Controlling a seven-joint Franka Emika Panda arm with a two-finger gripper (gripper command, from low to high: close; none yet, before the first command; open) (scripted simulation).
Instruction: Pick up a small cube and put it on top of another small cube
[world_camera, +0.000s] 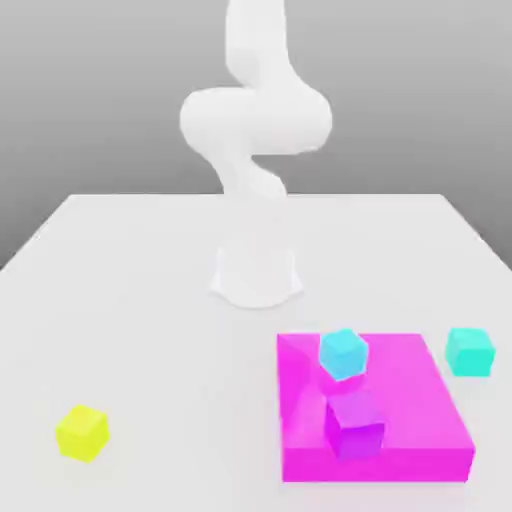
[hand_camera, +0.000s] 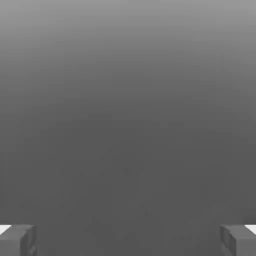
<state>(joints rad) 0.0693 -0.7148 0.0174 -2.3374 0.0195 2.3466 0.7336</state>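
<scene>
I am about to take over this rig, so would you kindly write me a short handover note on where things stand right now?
Gripper: open, holding nothing.
Teal cube: on the table, just off the magenta slab on the exterior view's right.
Sky-blue cube and purple cube: on the slab.
Yellow cube: on the table, at the exterior view's left.
Done: nothing; no cube is stacked.
Left: grasp the teal cube, lift it, set it on another small cube.
</scene>
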